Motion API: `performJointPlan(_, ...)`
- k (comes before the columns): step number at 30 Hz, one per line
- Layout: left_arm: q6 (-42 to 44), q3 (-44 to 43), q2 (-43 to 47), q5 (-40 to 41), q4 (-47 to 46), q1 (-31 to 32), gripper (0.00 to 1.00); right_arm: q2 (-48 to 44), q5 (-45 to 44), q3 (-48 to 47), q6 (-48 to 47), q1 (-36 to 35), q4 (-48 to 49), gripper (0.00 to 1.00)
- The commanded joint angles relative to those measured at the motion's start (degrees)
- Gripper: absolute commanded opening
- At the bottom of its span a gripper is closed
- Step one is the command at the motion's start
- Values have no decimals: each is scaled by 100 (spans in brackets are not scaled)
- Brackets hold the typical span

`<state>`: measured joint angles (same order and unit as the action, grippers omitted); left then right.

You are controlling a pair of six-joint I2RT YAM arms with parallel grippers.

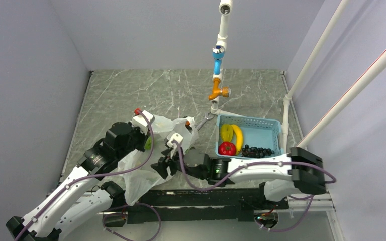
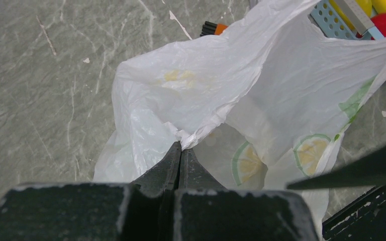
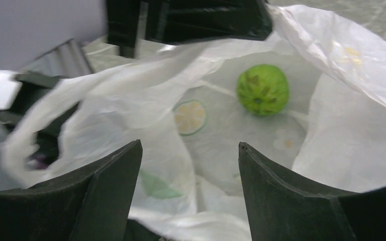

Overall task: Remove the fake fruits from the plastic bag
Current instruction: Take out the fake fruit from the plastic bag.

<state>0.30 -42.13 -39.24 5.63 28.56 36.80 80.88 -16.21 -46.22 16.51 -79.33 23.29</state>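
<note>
The plastic bag (image 1: pixel 167 125) lies crumpled on the table between my two arms; it is white with lemon-slice prints. My left gripper (image 2: pixel 181 146) is shut on a pinched fold of the bag's (image 2: pixel 206 75) rim and holds the mouth up. My right gripper (image 3: pixel 190 150) is open at the mouth, fingers apart over the bag's (image 3: pixel 146 115) lining. A green bumpy round fruit (image 3: pixel 263 89) lies inside the bag, behind and slightly left of my right fingertips. The banana (image 1: pixel 237 135), yellow oval fruit (image 1: pixel 225 131), red round fruit (image 1: pixel 226 148) and grape bunch (image 1: pixel 257 150) lie in the basket.
The light blue slotted basket (image 1: pixel 261 125) stands right of the bag. A silver wrench (image 1: pixel 203 120) lies just right of the bag's far part, by the basket's far left corner. A white pipe with blue and orange fittings (image 1: pixel 217 75) hangs over the middle. White pipes (image 1: pixel 301 75) slant along the right wall.
</note>
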Motion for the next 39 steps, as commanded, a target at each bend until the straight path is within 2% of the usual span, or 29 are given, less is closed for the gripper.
performJointPlan(1, -100, -162, 256, 265, -135, 20, 0, 666, -1090, -10, -555, -17, 1672, 76)
performJointPlan(8, -100, -154, 353, 316, -136, 26, 0, 1791, -1672, -532, -921, -1, 2375, 88)
performJointPlan(16, -100, -155, 310, 263, -150, 25, 0, 2640, -1516, -875, -1290, 194, 2909, 97)
performJointPlan(29, -100, -139, 354, 298, -147, 37, 0, 3567, -639, -1486, -1227, 683, 2999, 98)
performJointPlan(39, -100, -168, 248, 288, -133, 38, 0, 4260, -552, -2066, -977, 823, 2694, 95)
